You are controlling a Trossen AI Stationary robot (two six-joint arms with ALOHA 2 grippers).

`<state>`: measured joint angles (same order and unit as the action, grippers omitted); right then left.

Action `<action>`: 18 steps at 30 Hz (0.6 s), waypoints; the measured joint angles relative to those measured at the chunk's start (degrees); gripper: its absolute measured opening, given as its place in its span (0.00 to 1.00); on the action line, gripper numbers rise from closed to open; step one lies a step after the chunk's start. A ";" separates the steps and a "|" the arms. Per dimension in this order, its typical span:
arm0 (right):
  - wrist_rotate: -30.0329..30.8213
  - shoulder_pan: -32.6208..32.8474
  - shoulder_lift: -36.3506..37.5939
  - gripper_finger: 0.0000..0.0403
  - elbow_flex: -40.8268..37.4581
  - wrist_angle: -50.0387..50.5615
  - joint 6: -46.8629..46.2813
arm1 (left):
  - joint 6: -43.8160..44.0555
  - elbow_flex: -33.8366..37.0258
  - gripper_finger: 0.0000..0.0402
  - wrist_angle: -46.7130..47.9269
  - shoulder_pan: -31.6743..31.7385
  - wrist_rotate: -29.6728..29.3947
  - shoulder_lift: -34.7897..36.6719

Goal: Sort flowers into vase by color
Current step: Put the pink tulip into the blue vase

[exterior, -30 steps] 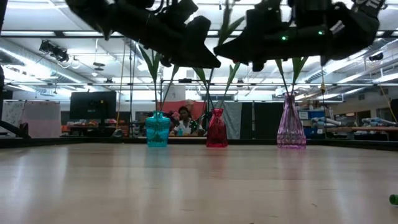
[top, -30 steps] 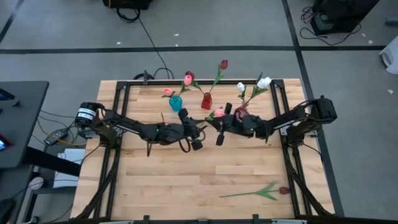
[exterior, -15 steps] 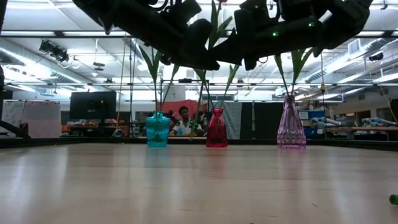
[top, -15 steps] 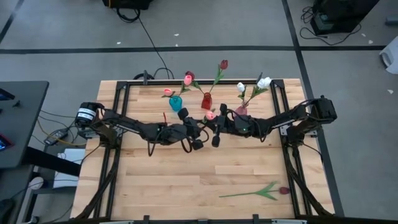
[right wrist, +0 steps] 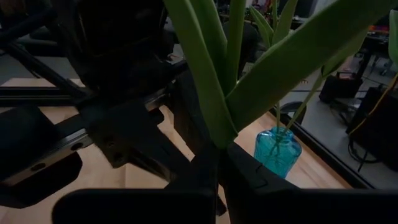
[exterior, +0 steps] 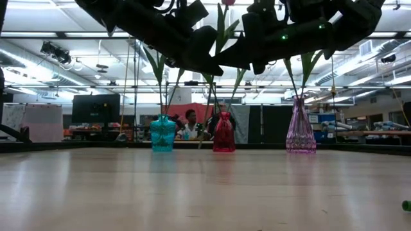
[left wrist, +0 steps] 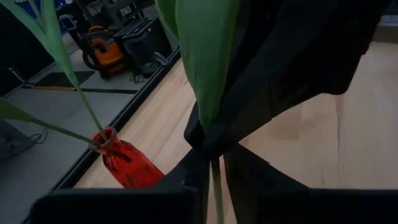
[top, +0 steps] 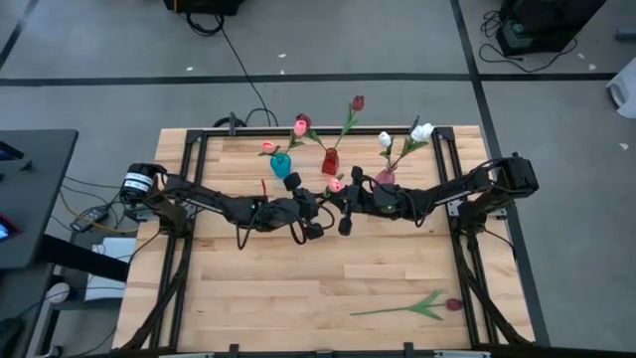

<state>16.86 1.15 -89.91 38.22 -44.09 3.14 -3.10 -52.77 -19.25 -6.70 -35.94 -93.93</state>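
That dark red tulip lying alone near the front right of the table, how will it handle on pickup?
The dark red tulip lies flat on the table, so the thin stem gives little to pinch. It probably weighs almost nothing. The long stem would likely droop or swing if gripped near one end, and the head at its far end may pull that side down. A nudge would likely just slide it.

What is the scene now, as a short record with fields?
held tulip: pink, stem in left jaws and right jaws, above table
teal vase: pink tulips
red vase: dark red tulips
purple vase: white tulips
loose tulip: dark red, lying on table, right arm's side, far from vases
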 joint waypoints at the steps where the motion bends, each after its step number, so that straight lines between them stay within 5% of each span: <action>1: 0.06 0.00 0.00 0.05 0.00 0.04 0.00 | -0.76 0.00 0.11 0.15 0.00 0.06 0.00; 5: 0.53 0.09 0.00 0.11 -0.04 0.49 -0.12 | -2.43 0.00 0.03 0.38 0.38 3.28 0.00; 18: 1.57 0.00 4.87 0.44 -0.02 9.80 -2.38 | -2.31 6.01 0.03 -1.24 2.58 5.14 4.26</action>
<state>18.44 1.15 -85.04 38.20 -34.30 0.75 -5.41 -46.76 -20.49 -4.12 -30.81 -89.67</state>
